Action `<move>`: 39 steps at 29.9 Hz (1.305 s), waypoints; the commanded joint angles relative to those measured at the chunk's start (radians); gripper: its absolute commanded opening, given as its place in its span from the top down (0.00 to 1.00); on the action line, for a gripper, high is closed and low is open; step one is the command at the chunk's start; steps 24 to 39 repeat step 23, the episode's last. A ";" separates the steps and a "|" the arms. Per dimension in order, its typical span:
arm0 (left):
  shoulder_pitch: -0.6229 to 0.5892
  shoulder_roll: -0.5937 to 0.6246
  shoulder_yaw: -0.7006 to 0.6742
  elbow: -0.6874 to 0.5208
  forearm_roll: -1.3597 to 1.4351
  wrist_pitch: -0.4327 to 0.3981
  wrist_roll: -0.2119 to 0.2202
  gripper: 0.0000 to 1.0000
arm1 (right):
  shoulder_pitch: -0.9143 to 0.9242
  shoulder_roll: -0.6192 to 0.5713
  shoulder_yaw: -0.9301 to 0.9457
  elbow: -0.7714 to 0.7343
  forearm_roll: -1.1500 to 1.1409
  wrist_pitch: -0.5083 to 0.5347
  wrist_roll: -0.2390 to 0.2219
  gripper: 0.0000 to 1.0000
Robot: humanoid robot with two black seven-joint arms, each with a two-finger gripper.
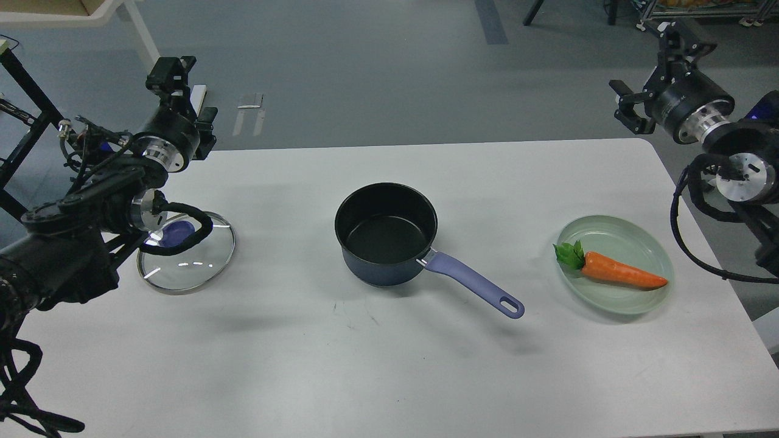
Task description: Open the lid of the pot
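The dark navy pot (386, 234) stands uncovered at the middle of the white table (389, 365), black inside showing. Its lavender handle (475, 285) points to the front right. The glass lid (188, 258) lies flat on the table at the left, and my left arm's cable crosses its purple-blue knob (178, 230). My left gripper (171, 70) is raised beyond the table's far left edge, well away from the lid. My right gripper (678, 36) is raised beyond the far right corner. Both are dark and foreshortened, and neither holds anything I can see.
A pale green plate (633, 234) with a toy carrot (621, 272) sits at the right of the table. White table legs (146, 30) and a black frame (24, 85) stand beyond the far left corner.
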 commanded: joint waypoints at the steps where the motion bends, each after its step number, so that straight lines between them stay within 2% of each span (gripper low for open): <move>1: 0.003 -0.025 -0.027 0.017 -0.105 -0.055 0.000 0.01 | -0.024 0.077 0.081 -0.043 0.090 0.001 0.011 0.01; 6: 0.013 -0.028 -0.033 0.017 -0.228 -0.116 0.000 0.01 | -0.081 0.184 0.235 -0.089 0.184 -0.001 0.011 0.01; 11: 0.028 -0.039 -0.036 0.017 -0.273 -0.156 -0.001 0.01 | -0.096 0.281 0.300 -0.133 0.189 0.001 0.009 0.01; 20: 0.069 -0.031 -0.094 0.011 -0.273 -0.155 -0.004 0.01 | -0.096 0.280 0.290 -0.130 0.185 0.011 0.012 0.00; 39: 0.071 -0.031 -0.094 0.011 -0.271 -0.150 -0.009 0.01 | -0.096 0.276 0.292 -0.133 0.184 0.010 0.015 0.00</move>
